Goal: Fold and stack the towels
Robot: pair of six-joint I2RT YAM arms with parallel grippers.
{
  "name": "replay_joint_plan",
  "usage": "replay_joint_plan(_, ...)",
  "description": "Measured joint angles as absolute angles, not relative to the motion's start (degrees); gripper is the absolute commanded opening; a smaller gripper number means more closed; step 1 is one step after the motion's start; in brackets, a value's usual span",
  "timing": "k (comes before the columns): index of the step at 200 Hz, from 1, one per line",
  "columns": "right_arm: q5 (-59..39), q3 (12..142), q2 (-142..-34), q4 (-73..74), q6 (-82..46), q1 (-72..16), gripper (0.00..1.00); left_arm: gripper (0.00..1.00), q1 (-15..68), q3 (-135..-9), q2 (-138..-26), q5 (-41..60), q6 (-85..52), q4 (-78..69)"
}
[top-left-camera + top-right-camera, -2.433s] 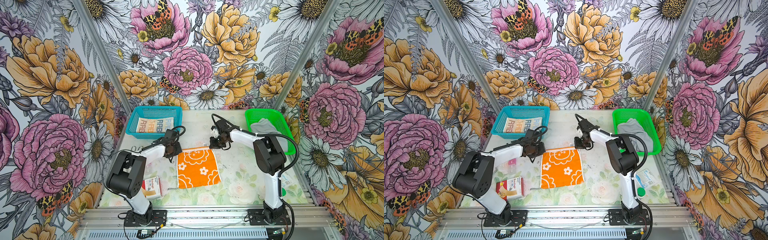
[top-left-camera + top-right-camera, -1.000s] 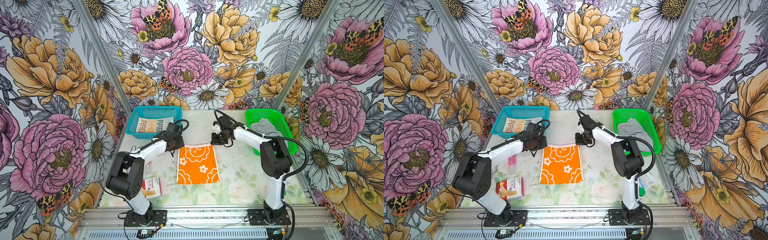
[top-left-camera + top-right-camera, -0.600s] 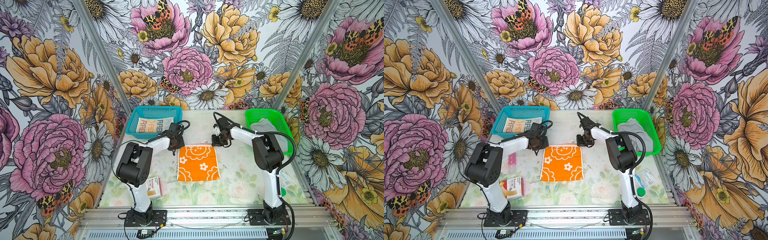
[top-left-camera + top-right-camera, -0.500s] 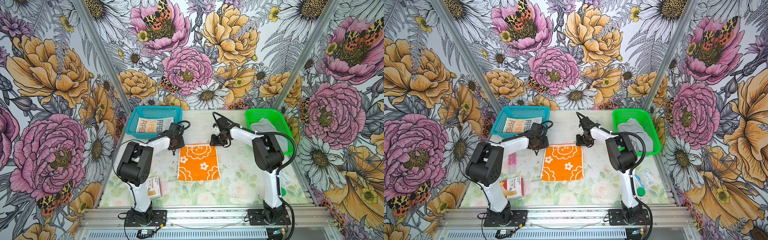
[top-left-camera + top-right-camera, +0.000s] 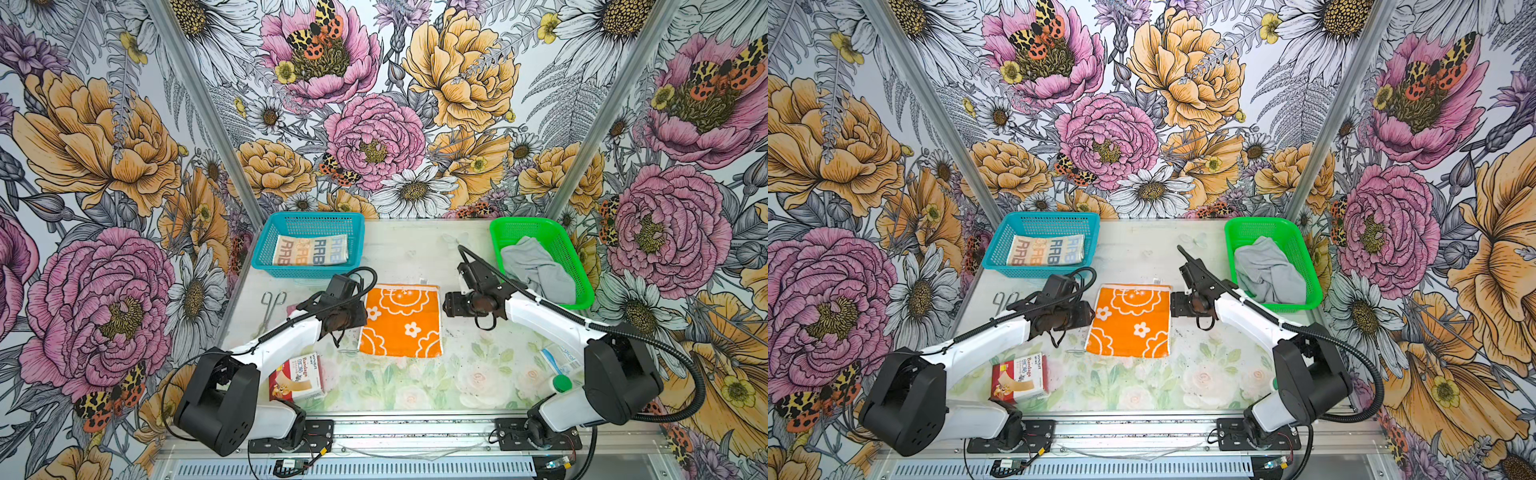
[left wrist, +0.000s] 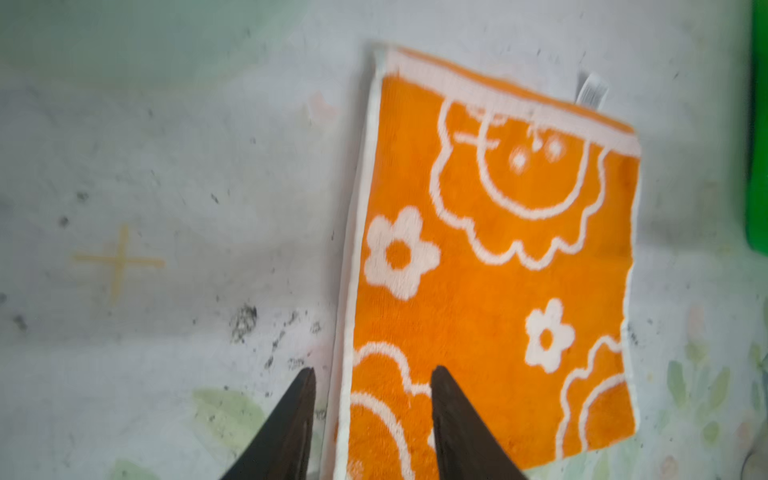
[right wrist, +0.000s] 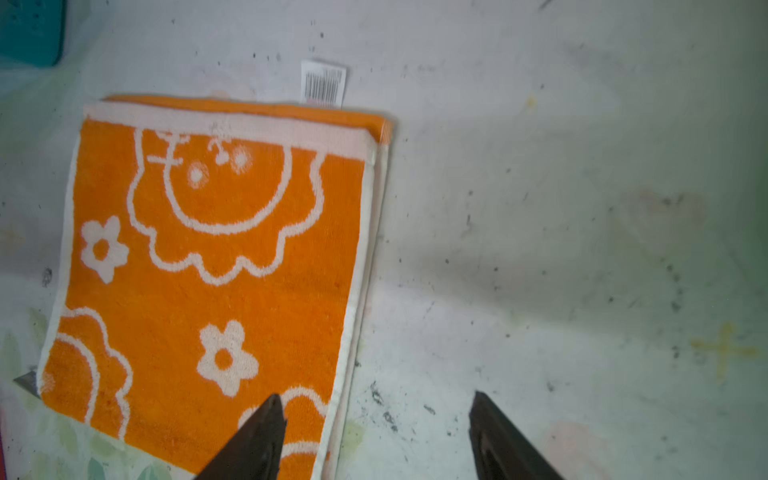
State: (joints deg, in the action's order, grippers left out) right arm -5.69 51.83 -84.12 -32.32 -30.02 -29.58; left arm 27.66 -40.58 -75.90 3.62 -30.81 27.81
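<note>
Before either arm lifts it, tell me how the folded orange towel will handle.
The orange towel looks like soft terry, so it would probably droop from one pinch. Its layers sit slightly offset in the right wrist view, so the fold may fall open. Lying flat, it should slide rather than roll.

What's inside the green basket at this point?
A grey towel lies crumpled and unfolded in the green basket, covering much of its floor. The bare mesh around it holds nothing else. Anything beneath the towel is hidden.
</note>
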Motion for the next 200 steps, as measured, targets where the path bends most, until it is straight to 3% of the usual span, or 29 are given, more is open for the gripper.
replay_joint_plan(41, -9.06, 38.54, -80.27, -28.4, -39.92, -38.57, 0.65, 0.42, 29.32, -36.32, -74.65, 5.13, -32.67, 30.79)
replay_joint_plan(87, -9.52, 37.71, -79.99, -23.2, -45.36, -39.09, 0.63, 0.33, 28.69, -36.34, -78.43, 5.93, -32.49, 29.93)
replay_joint_plan(137, -10.79, 38.85, -83.2, -21.21, -48.53, -39.81, 0.51, 0.28, 28.75, -36.32, -78.43, 7.46, -32.49, 30.26)
replay_joint_plan(200, -12.23, 38.74, -84.86, -20.86, -51.83, -42.35, 0.08, 0.28, 32.32, -36.56, -79.18, 8.88, -34.2, 30.63)
